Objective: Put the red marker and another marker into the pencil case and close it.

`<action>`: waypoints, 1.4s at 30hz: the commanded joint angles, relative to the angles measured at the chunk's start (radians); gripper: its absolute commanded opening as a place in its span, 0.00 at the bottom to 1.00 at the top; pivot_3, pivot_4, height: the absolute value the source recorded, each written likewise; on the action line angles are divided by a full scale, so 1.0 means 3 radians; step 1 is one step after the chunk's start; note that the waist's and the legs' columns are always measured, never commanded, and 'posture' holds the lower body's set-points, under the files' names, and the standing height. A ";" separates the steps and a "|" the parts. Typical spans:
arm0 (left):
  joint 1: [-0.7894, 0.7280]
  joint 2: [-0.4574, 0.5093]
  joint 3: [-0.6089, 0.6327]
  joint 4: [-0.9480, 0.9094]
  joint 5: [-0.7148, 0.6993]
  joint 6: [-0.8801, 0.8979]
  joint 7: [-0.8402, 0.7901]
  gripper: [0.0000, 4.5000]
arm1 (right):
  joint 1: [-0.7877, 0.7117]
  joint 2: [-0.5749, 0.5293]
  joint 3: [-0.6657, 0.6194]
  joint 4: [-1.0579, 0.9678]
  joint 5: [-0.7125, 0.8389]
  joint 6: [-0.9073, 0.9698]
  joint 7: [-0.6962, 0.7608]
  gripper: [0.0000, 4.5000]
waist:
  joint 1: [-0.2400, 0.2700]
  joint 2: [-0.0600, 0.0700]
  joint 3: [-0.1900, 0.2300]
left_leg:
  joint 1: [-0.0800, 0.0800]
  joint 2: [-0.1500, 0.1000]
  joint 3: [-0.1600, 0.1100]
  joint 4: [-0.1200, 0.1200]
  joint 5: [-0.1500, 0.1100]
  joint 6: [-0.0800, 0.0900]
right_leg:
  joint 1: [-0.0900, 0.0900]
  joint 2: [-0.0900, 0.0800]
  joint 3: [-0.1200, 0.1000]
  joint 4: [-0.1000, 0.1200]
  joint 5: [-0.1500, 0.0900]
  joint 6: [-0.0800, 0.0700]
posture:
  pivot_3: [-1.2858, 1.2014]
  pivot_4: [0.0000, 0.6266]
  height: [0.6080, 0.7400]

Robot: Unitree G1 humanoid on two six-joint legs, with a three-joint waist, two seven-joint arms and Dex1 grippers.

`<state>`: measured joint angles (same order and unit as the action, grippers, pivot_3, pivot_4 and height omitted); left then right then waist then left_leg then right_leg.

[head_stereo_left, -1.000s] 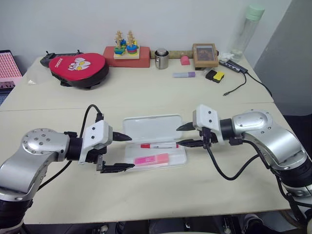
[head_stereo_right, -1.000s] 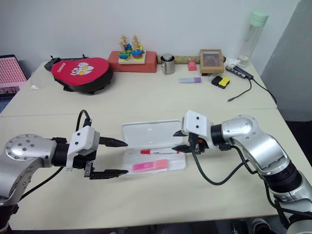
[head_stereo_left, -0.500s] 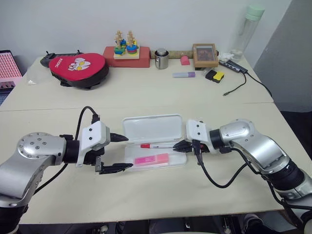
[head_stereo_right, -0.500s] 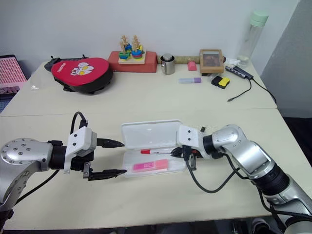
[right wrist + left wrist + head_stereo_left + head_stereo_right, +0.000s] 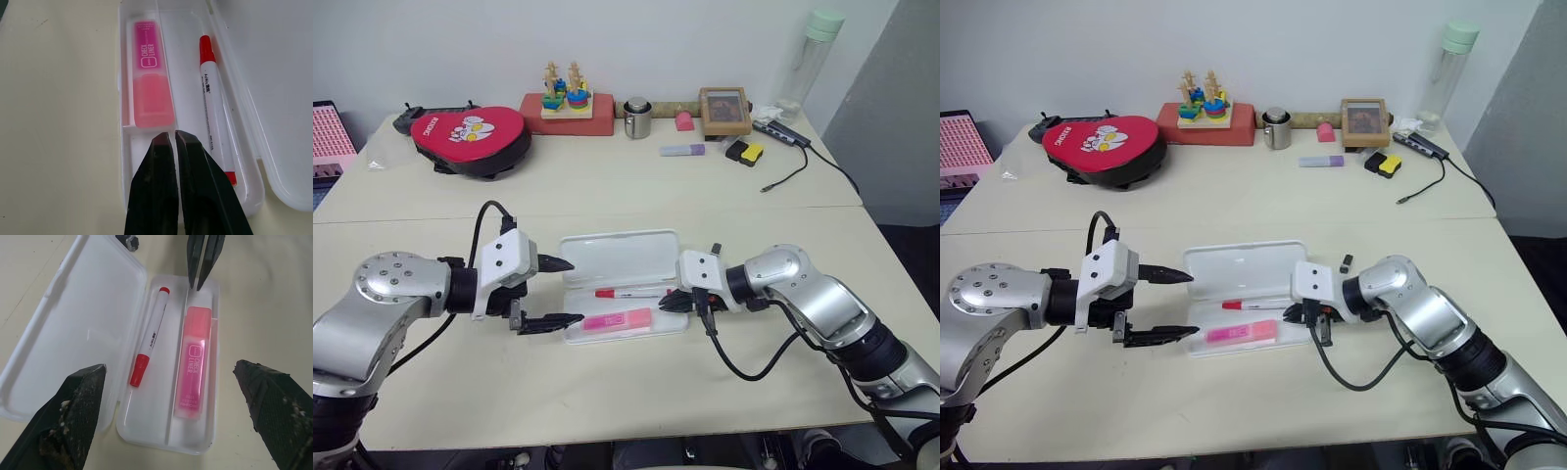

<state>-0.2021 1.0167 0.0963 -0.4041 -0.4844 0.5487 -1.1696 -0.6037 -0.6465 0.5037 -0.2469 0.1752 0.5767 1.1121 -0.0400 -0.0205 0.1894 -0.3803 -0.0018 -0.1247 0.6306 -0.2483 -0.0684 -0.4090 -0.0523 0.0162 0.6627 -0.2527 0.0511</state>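
Left eye view: cream table [image 5: 636, 392], white wall [image 5: 656, 39] behind.

Flat white plastic pencil case [image 5: 146, 281]: smooth, semi-gloss, slightly see-thru, lid & tray alike. Slim white-barrelled red marker [image 5: 150, 337]: smooth plastic, glossy red cap w/ small printed text. Chunky pink highlighter [image 5: 193, 363]: translucent glossy plastic, paler matt-looking end. Left gripper [image 5: 554, 292] black fingers [image 5: 73, 418]: rough, pitted, scuffed matt surface w/ pale specks. Right gripper [image 5: 175, 138] fingers: smoother dark plastic, slight sheen. Cream table top [image 5: 636, 377]: matt, smooth. Small mug [image 5: 638, 118] at the back: shiny metal. Red padded mitt [image 5: 470, 135]: glossy, leather-like skin.
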 commanded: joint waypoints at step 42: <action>0.0066 0.0051 0.0295 -0.0103 -0.0355 0.0188 0.0019 1.00 | -0.0328 -0.0112 -0.0581 0.0401 -0.0171 -0.0272 0.0174 0.04 | -0.0013 0.0000 0.0000 | 0.0001 0.0001 0.0000 0.0000 0.0000 0.0000 | 0.0000 0.0001 0.0000 0.0001 0.0000 0.0000 | 0.52 0.24 1.00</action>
<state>-0.1801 1.0156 0.1441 -0.4022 -0.5756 0.6046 -1.1677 -0.6743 -0.6826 0.3946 -0.1374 0.1226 0.4928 1.2075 -0.0440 -0.0205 0.1894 -0.3800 -0.0016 -0.1247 0.6305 -0.2483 -0.0685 -0.4090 -0.0521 0.0163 0.6631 -0.2526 0.0509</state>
